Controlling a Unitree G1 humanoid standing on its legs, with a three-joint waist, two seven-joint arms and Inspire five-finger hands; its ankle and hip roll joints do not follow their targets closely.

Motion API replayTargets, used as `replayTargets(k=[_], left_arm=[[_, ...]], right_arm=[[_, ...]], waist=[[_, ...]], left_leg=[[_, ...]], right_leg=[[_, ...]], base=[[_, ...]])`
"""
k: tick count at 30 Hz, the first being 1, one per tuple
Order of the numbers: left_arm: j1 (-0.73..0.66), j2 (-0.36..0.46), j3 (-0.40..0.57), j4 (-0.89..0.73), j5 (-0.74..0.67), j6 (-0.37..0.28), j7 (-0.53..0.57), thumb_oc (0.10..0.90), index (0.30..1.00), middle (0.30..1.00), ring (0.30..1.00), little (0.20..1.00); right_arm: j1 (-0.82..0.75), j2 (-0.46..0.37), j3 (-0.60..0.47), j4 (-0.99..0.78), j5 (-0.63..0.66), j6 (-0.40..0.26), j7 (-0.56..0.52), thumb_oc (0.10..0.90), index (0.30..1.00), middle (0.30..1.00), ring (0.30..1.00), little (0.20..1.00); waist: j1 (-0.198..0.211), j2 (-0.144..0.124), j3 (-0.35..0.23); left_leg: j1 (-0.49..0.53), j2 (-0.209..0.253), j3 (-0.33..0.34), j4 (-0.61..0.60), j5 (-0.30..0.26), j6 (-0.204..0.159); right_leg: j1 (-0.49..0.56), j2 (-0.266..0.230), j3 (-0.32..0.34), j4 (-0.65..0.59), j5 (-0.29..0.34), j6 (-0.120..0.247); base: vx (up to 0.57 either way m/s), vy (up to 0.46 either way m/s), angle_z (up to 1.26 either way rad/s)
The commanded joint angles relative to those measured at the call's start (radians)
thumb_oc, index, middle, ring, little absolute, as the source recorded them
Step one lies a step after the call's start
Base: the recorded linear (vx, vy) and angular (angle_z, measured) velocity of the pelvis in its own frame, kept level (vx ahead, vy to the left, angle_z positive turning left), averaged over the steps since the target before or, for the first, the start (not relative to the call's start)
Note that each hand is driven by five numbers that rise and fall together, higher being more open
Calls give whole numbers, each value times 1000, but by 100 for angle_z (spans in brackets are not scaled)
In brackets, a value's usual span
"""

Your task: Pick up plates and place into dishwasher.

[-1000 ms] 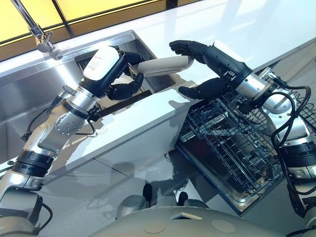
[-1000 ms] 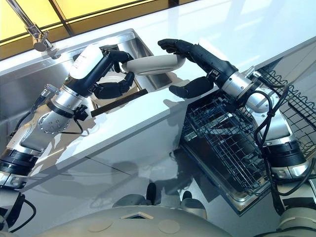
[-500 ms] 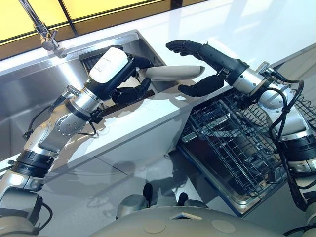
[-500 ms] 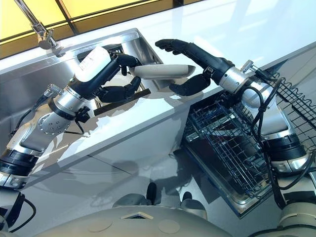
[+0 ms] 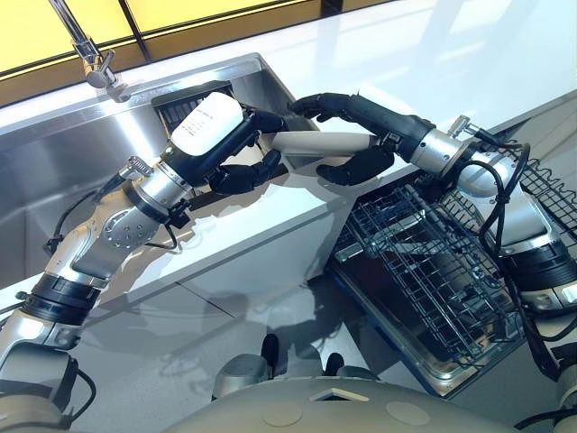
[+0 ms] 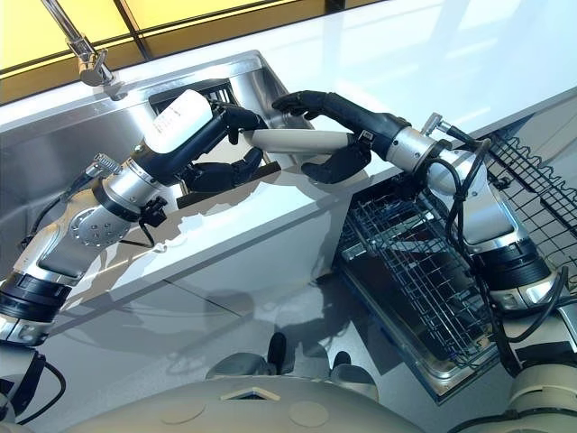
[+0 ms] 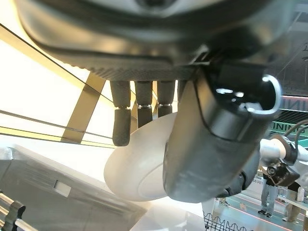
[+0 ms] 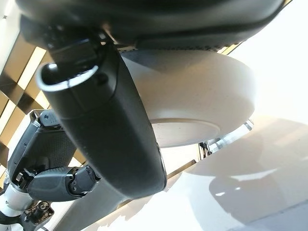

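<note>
- Plate (image 5: 320,142) held upright above counter (image 5: 270,216) edge, beside sink (image 5: 54,171).
- Left hand (image 5: 236,155) grasps it, right hand (image 5: 353,135) still open around it.
- Risk: mistimed release drops plate short of dishwasher rack (image 5: 424,271).

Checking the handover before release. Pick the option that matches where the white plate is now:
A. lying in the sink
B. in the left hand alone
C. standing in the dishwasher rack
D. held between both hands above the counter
B: the white plate sits edge-on above the counter, with the left hand curled round one end and the right hand still open around the other.
</note>
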Motion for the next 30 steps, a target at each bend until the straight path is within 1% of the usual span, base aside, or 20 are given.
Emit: replayTargets(k=[1,3,7,8,9,10,11,12,13,14,16,17,19,21,22,24,26,27,28,30], left_arm=[[-164,-30,-11,-44,-149,-58,47,100,300,300,300,200],[-158,-40,-11,-44,-177,-50,36,100,300,300,300,200],[-140,-60,-3,-40,-267,-3,10,100,300,300,300,200],[-129,-72,3,-37,-283,10,6,193,380,380,380,293],[-120,-82,7,-29,-303,19,3,248,427,427,427,348],[-108,-92,15,-24,-333,40,-3,339,505,505,505,439],[-99,-100,20,-22,-345,57,-3,375,535,535,535,475],[-92,-105,25,-18,-377,75,-2,476,622,622,622,576],[-79,-116,37,-12,-408,101,-3,800,900,900,900,900],[-77,-117,37,-12,-409,105,-3,800,900,900,900,900],[-58,-136,52,6,-453,161,-5,800,900,900,900,900],[-52,-142,56,11,-465,168,1,800,900,900,900,900],[-39,-151,77,33,-456,187,27,800,900,900,900,900],[-36,-135,100,44,-436,216,65,800,900,900,900,900],[-36,-126,109,53,-421,237,77,800,900,900,900,900],[-41,-106,123,75,-406,240,104,800,900,900,900,900],[-45,-67,159,111,-389,269,127,800,900,900,900,900],[-44,-62,163,118,-386,269,133,800,900,900,900,900],[-41,-47,179,131,-388,277,140,800,900,900,900,900],[-25,-28,213,142,-390,283,144,800,900,900,900,900]], right_arm=[[-160,-32,32,2,31,-46,-43,100,300,300,300,200],[-156,-18,27,3,39,-57,-77,100,300,300,300,200],[-145,3,-4,-3,47,-94,-173,100,300,300,300,200],[-139,12,-20,-6,54,-105,-204,100,300,300,300,200],[-135,21,-35,-8,49,-117,-235,100,300,300,300,200],[-129,27,-53,-12,52,-135,-275,100,300,300,300,200],[-123,34,-67,-16,58,-140,-295,100,300,300,300,200],[-116,43,-83,-20,59,-157,-329,100,300,300,300,200],[-108,54,-105,-23,65,-175,-365,100,300,300,300,200],[-106,55,-107,-24,65,-172,-366,100,300,300,300,200],[-93,82,-143,-34,73,-190,-431,100,300,300,300,200],[-90,88,-152,-37,78,-196,-444,100,300,300,300,200],[-77,107,-181,-37,78,-212,-481,100,300,300,300,200],[-68,107,-202,-30,73,-218,-517,100,300,300,300,200],[-61,103,-211,-24,66,-222,-531,100,300,300,300,200],[-55,92,-223,-14,51,-222,-565,100,300,300,300,200],[-32,63,-260,28,9,-210,-653,100,300,300,300,200],[-27,58,-268,34,4,-207,-667,100,300,300,300,200],[-10,40,-294,53,-3,-193,-706,100,300,300,300,200],[25,22,-342,87,-13,-191,-761,100,300,300,300,200]], waist=[[22,19,-136],[24,19,-134],[26,21,-130],[27,21,-128],[27,22,-127],[27,23,-125],[27,24,-124],[27,25,-124],[27,26,-123],[27,25,-124],[27,26,-122],[27,27,-122],[25,29,-120],[24,30,-120],[22,31,-120],[20,32,-120],[15,34,-121],[14,35,-121],[11,36,-120],[8,37,-119]], left_leg=[[68,-14,15,5,-146,-10],[69,-14,15,5,-146,-10],[71,-14,16,7,-149,-8],[72,-13,17,7,-150,-7],[72,-13,17,7,-151,-6],[73,-13,18,8,-152,-5],[73,-12,20,9,-153,-5],[67,-12,22,11,-147,-4],[67,-12,23,12,-148,-3],[72,-11,23,11,-155,-4],[67,-11,26,16,-152,-2],[68,-10,28,17,-153,-1],[69,-8,33,20,-156,-2],[69,-5,37,22,-157,-2],[70,-4,39,23,-158,-4],[71,-3,42,25,-158,-5],[73,2,49,27,-160,-7],[74,2,49,28,-160,-7],[75,3,52,28,-161,-7],[77,7,57,30,-164,-8]], right_leg=[[-26,66,-8,133,-155,-16],[-24,65,-10,133,-154,-15],[-22,63,-11,132,-155,-14],[-21,63,-11,132,-155,-13],[-21,63,-11,132,-155,-13],[-21,64,-10,132,-155,-13],[-21,64,-10,131,-155,-13],[-27,63,-11,130,-147,-13],[-26,63,-10,129,-147,-13],[-22,64,-9,129,-155,-12],[-27,64,-9,128,-148,-12],[-27,64,-8,128,-149,-13],[-26,66,-6,128,-151,-14],[-25,67,-5,127,-152,-16],[-25,68,-5,128,-154,-17],[-24,69,-5,128,-154,-17],[-23,70,-6,131,-157,-19],[-22,71,-6,131,-157,-19],[-22,72,-5,132,-158,-20],[-21,73,-7,133,-161,-20]], base=[[0,0,0],[16,8,0],[0,0,0],[0,0,0],[0,0,0],[0,0,0],[0,0,0],[0,0,0],[0,0,0],[0,0,0],[1,-32,1],[15,-46,0],[13,-49,-1],[10,-52,-1],[10,-54,1],[12,-45,1],[21,-69,-1],[23,-84,-1],[18,-71,-1],[24,-87,-1]])
